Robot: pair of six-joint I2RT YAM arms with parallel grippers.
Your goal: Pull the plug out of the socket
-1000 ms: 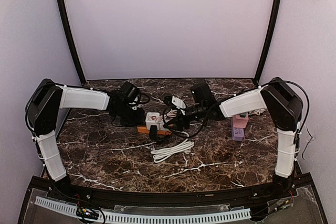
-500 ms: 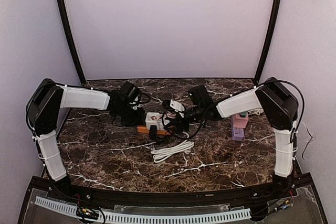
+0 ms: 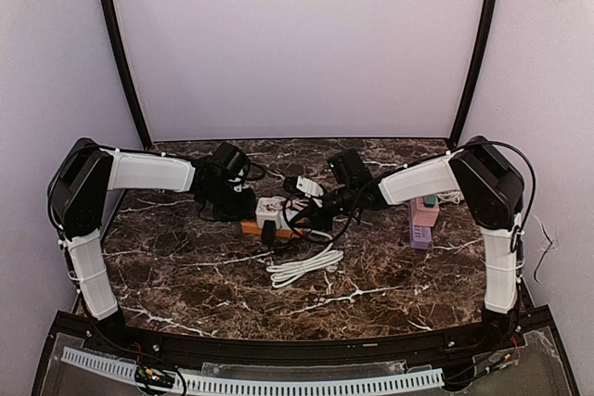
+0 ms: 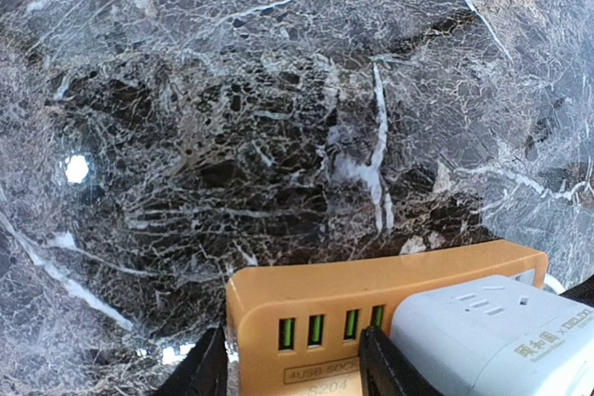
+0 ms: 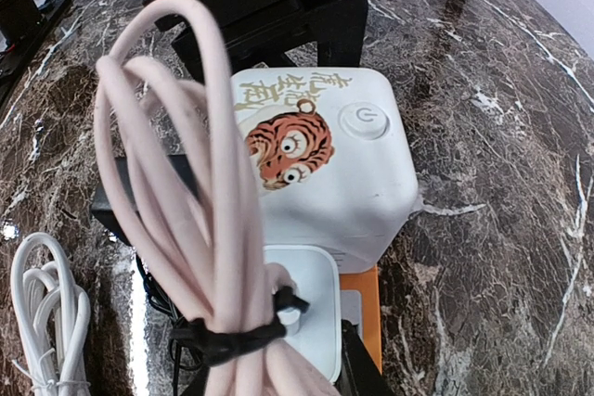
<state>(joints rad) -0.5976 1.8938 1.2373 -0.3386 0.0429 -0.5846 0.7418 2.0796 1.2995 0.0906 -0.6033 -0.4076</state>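
The socket is an orange power strip (image 4: 371,285) lying on the marble table (image 3: 186,275), with a white cube adapter (image 5: 325,164) bearing a tiger picture on top of it. My left gripper (image 4: 295,368) is shut on the strip's USB end, one finger on each side. A white square plug (image 5: 311,294) sits in the strip just to the right of the cube. Its pink cable (image 5: 176,183), bundled with a black tie, rises in front of the right wrist camera. My right gripper (image 5: 278,377) is shut on this plug, and the cable hides its left finger.
A coiled white cable (image 3: 302,266) lies on the table just in front of the strip (image 3: 252,227). A black cable and plug (image 3: 278,240) trail beside it. A pink and purple box (image 3: 422,223) stands at the right, in front of the right arm's forearm.
My right gripper has moved down a little and closed its jaws around the white plug. The left gripper has kept its hold on the strip and has not moved.
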